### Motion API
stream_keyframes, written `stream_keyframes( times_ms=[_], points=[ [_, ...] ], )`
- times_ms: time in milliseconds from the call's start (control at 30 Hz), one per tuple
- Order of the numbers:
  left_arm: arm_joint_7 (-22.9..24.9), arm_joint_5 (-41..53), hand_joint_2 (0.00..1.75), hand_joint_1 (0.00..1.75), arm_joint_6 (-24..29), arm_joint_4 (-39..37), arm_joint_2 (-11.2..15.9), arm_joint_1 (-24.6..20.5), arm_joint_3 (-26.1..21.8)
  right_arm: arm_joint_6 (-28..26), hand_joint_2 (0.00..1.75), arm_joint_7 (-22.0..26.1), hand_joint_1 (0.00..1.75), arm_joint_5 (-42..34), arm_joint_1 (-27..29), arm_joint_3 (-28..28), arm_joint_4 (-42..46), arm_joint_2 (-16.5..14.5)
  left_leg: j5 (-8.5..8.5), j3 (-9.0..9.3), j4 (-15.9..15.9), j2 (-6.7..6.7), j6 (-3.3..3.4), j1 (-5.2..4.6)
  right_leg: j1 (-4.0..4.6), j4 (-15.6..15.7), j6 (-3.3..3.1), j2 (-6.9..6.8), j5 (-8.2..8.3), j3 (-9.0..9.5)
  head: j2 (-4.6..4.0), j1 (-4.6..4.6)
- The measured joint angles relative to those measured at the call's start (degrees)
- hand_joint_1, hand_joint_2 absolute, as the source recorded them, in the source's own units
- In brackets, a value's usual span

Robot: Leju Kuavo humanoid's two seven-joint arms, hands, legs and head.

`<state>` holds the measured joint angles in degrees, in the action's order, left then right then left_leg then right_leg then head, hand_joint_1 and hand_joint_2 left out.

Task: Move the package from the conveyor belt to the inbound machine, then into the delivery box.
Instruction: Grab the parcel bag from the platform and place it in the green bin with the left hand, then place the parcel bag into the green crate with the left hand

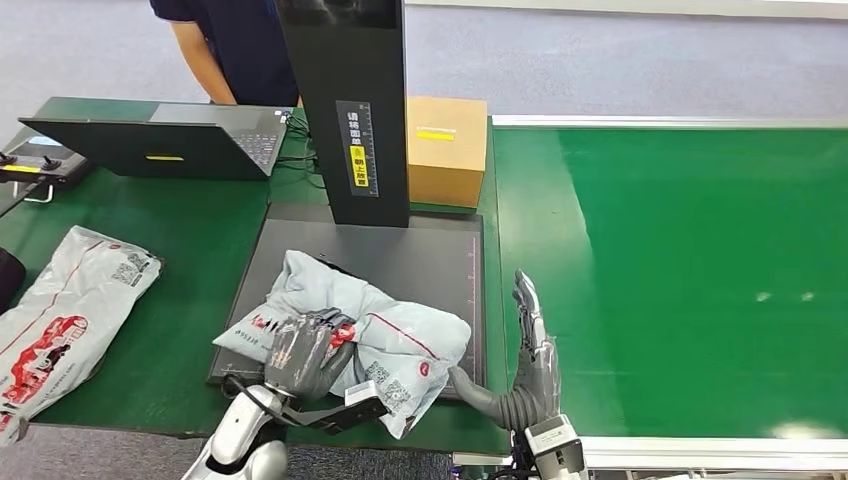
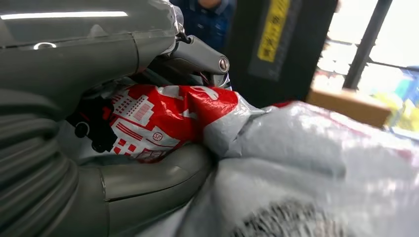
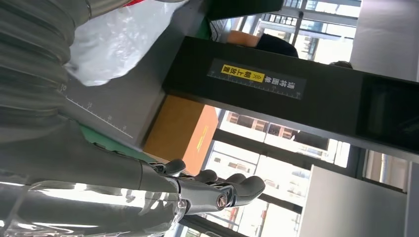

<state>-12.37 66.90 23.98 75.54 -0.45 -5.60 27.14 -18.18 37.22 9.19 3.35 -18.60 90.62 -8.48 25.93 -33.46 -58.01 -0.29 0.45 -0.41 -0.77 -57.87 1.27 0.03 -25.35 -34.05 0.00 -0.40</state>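
A grey plastic mailer package (image 1: 395, 335) with red print is held up over the dark scanning plate of the inbound machine (image 1: 440, 255), below its black upright column (image 1: 345, 110). My left hand (image 1: 305, 352) grips the middle of the package's near side; in the left wrist view its fingers (image 2: 197, 54) and thumb close around the red-printed fold of the package (image 2: 168, 116). My right hand (image 1: 530, 345) stands open with fingers straight, just right of the plate at the conveyor belt's edge, holding nothing. In the right wrist view the fingers (image 3: 217, 190) are extended, and part of the package (image 3: 118, 39) shows.
The green conveyor belt (image 1: 680, 270) spreads to the right. A cardboard box (image 1: 446, 150) stands behind the column. A second grey mailer (image 1: 70, 310) lies at the left table edge. A laptop (image 1: 170, 140) and a person (image 1: 235, 45) are at the back left.
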Motion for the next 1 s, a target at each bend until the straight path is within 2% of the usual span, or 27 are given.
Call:
stream_keyframes(
  times_ms=[167,367,567,733,867,1000],
  points=[
    [-0.8,-1.5,1.75,1.75,8.2,9.4,0.0,6.5,-3.9,-0.3,1.75,0.0,0.0,-1.1,-1.2,-0.9,-1.4,0.0,0.0,-0.14,0.0,0.0,0.0,0.01,0.01,0.0,-0.01,-0.01,-0.02,-0.16,0.0,-0.01],
    [-3.2,-1.3,1.75,1.75,14.8,16.7,0.0,9.9,-6.8,-1.7,1.75,0.0,0.0,-1.9,-2.0,-1.8,-2.7,0.0,0.0,-0.17,0.0,-0.03,0.0,0.01,0.0,0.0,-0.02,-0.03,-0.03,-0.17,0.0,-0.01],
    [-6.7,0.8,1.75,1.75,15.8,22.3,-0.9,11.1,-9.3,-3.1,1.75,0.0,0.0,-2.0,-2.1,-2.8,-3.5,0.0,0.01,-0.18,0.0,-0.02,0.0,0.0,0.0,0.0,-0.01,-0.02,-0.02,-0.17,0.0,0.0],
    [-11.8,-0.7,1.75,1.75,15.8,25.5,-2.3,11.3,-13.3,-3.8,1.75,0.0,0.0,-1.8,-2.1,-3.7,-3.9,0.0,0.0,-0.18,0.0,-0.03,0.0,0.01,0.01,0.0,-0.01,-0.03,-0.02,-0.17,0.0,-0.01],
    [-17.3,-2.8,1.75,1.75,15.8,27.0,-4.0,10.2,-20.0,-4.1,1.75,0.0,0.0,-1.9,-2.3,-4.3,-4.3,0.0,0.0,-0.17,0.0,-0.03,-0.01,0.02,0.02,0.0,-0.01,-0.03,-0.01,-0.18,0.0,-0.01],
    [-21.5,-6.1,1.75,1.75,15.8,26.3,-5.2,6.7,-28.5,-4.1,1.75,0.0,0.0,-2.4,-2.8,-5.1,-4.9,0.0,-0.03,-0.16,0.0,-0.02,-0.05,0.03,0.02,0.0,-0.03,-0.02,-0.01,-0.18,0.0,-0.01]
  ],
)
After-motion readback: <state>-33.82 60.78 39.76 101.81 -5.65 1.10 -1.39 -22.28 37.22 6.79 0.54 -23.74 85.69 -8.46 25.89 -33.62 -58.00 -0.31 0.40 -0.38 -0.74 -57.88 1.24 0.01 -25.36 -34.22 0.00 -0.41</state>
